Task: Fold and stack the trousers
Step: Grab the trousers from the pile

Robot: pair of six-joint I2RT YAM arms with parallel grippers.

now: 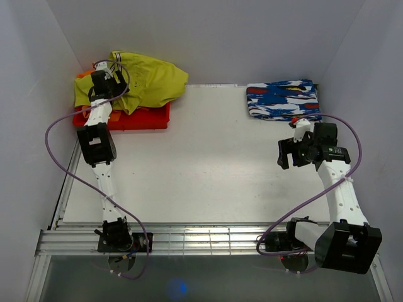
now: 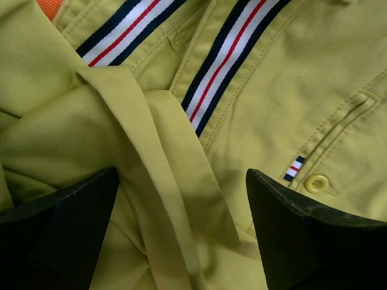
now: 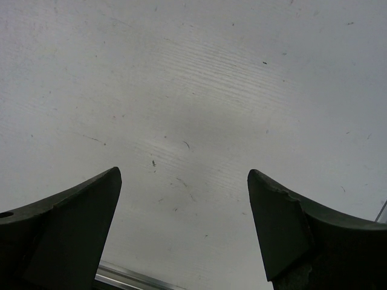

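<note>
The yellow-green trousers (image 1: 151, 82) lie crumpled in the far left corner, on top of an orange garment. My left gripper (image 1: 108, 80) hovers right over them, open, its tips just above the cloth. In the left wrist view the trousers (image 2: 254, 115) fill the frame, with a navy, white and red striped waistband (image 2: 225, 65) and a button (image 2: 316, 183); a fold of cloth lies between the open fingers (image 2: 78, 211), ungripped. My right gripper (image 1: 291, 153) stands open over bare table at the right, and the right wrist view shows only white surface between its fingers (image 3: 284, 223).
The orange garment (image 1: 141, 118) lies under the trousers at the far left. A folded blue, white and red patterned cloth (image 1: 283, 99) sits at the far right. White walls close in the table (image 1: 208, 163) on three sides; a metal rail (image 1: 208, 239) runs along the near edge.
</note>
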